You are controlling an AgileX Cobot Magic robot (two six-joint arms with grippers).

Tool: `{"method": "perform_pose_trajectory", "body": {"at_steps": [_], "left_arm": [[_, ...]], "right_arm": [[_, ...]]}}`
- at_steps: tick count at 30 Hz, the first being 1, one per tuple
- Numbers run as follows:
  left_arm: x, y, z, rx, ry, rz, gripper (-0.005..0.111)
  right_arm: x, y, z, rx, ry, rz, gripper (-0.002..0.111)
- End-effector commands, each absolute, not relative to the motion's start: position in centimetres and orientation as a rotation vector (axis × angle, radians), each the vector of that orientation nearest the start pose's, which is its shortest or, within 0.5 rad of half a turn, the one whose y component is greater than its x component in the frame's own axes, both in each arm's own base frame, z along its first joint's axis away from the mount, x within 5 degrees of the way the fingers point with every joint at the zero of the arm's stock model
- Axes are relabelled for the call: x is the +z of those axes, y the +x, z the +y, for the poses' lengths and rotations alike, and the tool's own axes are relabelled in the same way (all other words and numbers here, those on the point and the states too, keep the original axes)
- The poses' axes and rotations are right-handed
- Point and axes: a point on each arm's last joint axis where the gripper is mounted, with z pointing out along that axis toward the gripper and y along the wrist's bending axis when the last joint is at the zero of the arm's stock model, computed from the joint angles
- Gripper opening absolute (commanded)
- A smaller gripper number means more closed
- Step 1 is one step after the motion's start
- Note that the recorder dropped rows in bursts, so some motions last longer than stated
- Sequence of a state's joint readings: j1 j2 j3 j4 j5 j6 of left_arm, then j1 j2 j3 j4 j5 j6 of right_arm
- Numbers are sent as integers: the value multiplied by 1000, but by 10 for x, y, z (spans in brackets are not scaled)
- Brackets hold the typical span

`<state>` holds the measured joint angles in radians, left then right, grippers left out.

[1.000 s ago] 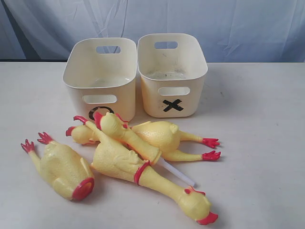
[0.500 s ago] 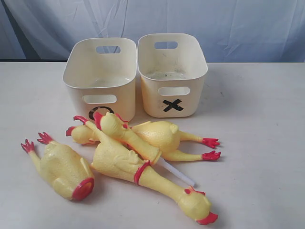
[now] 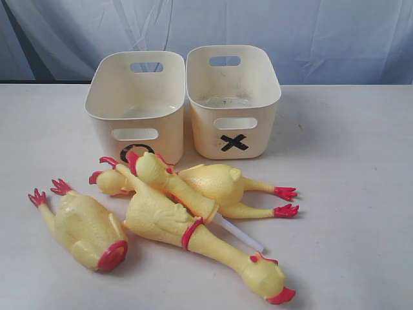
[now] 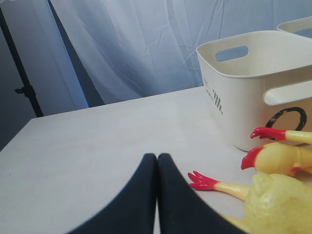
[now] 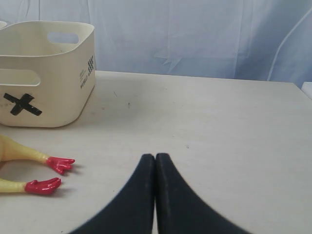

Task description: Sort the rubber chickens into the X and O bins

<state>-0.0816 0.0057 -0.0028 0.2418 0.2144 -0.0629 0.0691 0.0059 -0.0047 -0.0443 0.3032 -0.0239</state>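
Observation:
Several yellow rubber chickens lie in a heap on the table in front of the bins. One chicken (image 3: 84, 227) lies apart at the left, feet pointing back. A large chicken (image 3: 187, 229) stretches diagonally, head at the front right. A smaller chicken (image 3: 171, 184) rests across it. Another chicken (image 3: 222, 184) points its red feet right. The O bin (image 3: 135, 110) stands behind on the left, the X bin (image 3: 233, 103) beside it on the right. My left gripper (image 4: 157, 157) is shut and empty well above the table. My right gripper (image 5: 155, 157) is shut and empty, apart from the red feet (image 5: 48, 173).
A white tube (image 3: 242, 234) pokes out from under the heap toward the front right. Both bins look empty inside. A blue-white curtain (image 3: 310, 32) hangs behind the table. The table's far edge runs just behind the bins.

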Motion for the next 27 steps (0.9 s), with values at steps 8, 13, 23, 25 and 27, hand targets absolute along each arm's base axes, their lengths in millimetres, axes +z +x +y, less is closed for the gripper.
{"method": "perform_pose_trajectory", "body": {"at_steps": [8,13,23,25,27], "left_arm": [[195,56,0,113,176,1678,0],[195,56,0,113,176,1678,0],[195,56,0,113,176,1678,0],[195,56,0,113,176,1678,0],[195,56,0,113,176,1678,0]], "right_arm": [[187,55,3,-10,-117,1768,-1],[188,55,3,10,-103,1760,-1],[203,56,6,225,75,1602,-1],[205,56,6,223,77,1581,-1],[205,56,6,223,78,1578,-1]]}}
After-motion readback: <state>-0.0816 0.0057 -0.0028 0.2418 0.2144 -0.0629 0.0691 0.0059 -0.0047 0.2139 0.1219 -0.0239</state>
